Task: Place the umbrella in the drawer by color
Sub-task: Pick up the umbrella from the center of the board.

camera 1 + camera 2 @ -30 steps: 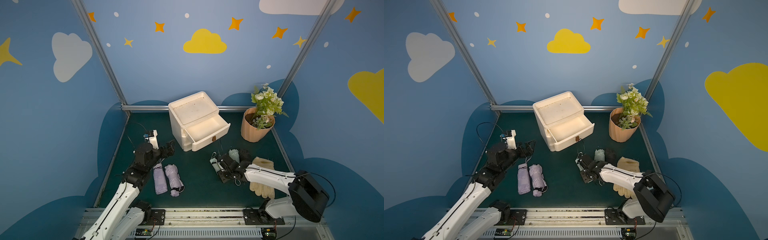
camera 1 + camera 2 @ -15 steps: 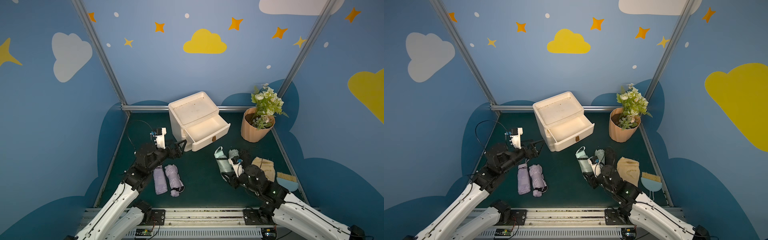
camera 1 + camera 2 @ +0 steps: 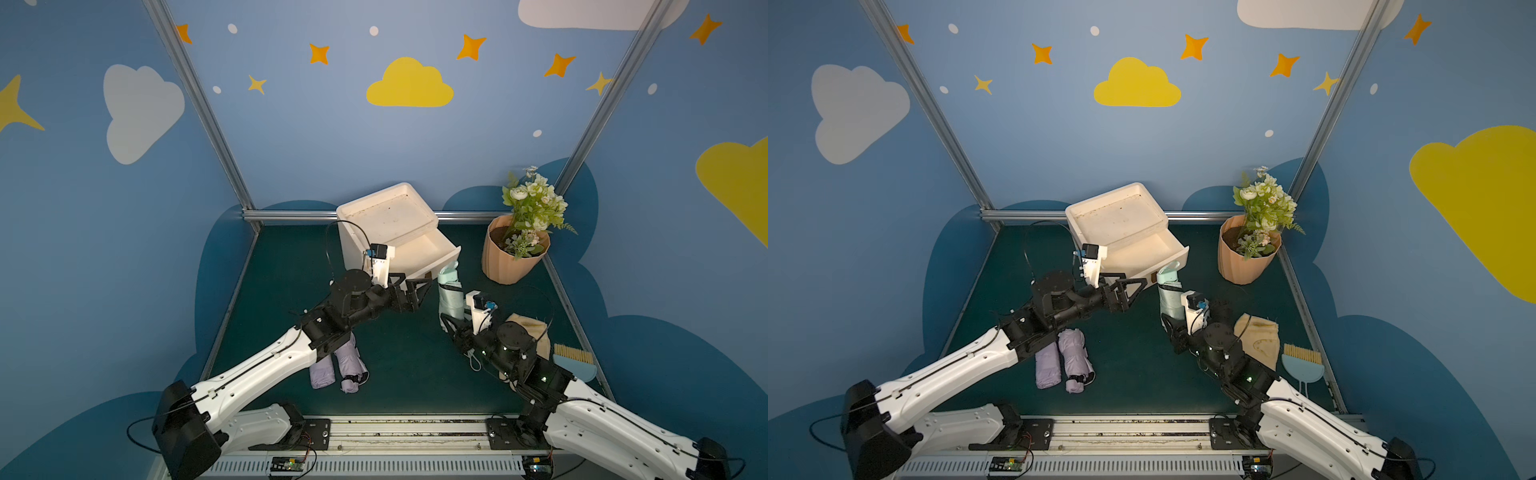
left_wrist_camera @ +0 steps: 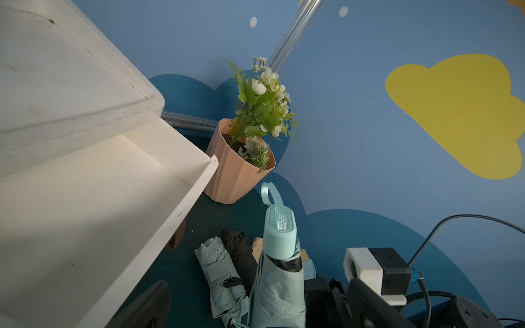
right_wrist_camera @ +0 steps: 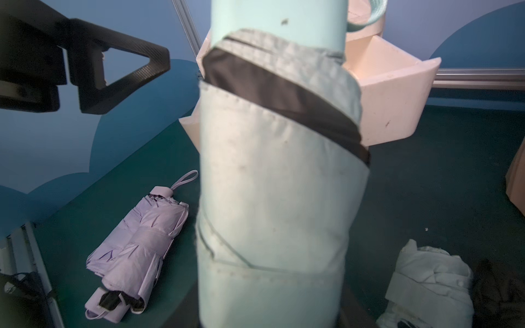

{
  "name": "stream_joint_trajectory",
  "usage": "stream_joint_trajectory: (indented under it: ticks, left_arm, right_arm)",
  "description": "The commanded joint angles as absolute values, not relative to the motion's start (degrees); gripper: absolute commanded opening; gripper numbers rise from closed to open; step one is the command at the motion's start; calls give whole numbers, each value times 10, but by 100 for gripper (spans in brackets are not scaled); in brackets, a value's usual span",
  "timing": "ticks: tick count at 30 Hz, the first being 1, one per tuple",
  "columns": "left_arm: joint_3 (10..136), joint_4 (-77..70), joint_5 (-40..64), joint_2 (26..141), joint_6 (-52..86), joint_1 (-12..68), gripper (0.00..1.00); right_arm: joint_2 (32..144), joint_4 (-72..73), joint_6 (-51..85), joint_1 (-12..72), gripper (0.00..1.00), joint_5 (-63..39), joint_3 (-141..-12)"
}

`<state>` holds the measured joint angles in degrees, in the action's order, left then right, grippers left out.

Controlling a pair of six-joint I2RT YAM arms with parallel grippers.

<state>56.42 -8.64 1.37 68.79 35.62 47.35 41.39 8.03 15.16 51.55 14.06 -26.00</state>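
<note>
Gripping the mint umbrella round its lower end, the right pincer holds it up off the table.

Looks: folded compact, pale mint canopy wrapped tight. A dark band of lining shows where the fabric overlaps. On top sits a smooth mint handle block w/ a ribbed wrist loop. In the right wrist view the fabric is a bit grubby & speckled.

Axis: long axis near upright, slight lean. Handle & loop end is up, toward the front corner of the open drawer; the other end is down in the jaws. The umbrella is outside the drawer, just beside that corner, and the left wrist view shows a gap btwn them.

The left pincer has its jaws spread wide w/ nothing in them. It hovers in front of the drawer, near the umbrella's upper part, not touching it.

On the table a 2nd mint umbrella lies flat nr the held one. Two lilac umbrellas lie side by side under the left arm, long axes approx. front-to-back.
</note>
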Motion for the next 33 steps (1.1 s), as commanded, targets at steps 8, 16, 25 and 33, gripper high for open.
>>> stream_joint_trajectory:
  ticks: [8,16,25,33]
  left_arm:
    - [637,-119,-20,789,370,525,95]
    - [654,-121,-14,818,366,535,74]
    - [683,-104,-5,839,353,541,29]
    - [719,-36,-21,831,296,539,10]
  right_arm:
    - [450,202,116,536,44,165,-319]
    - [452,214,116,538,45,167,-323]
    - [454,198,114,537,47,181,-331]
    - [453,105,93,530,73,155,-375]
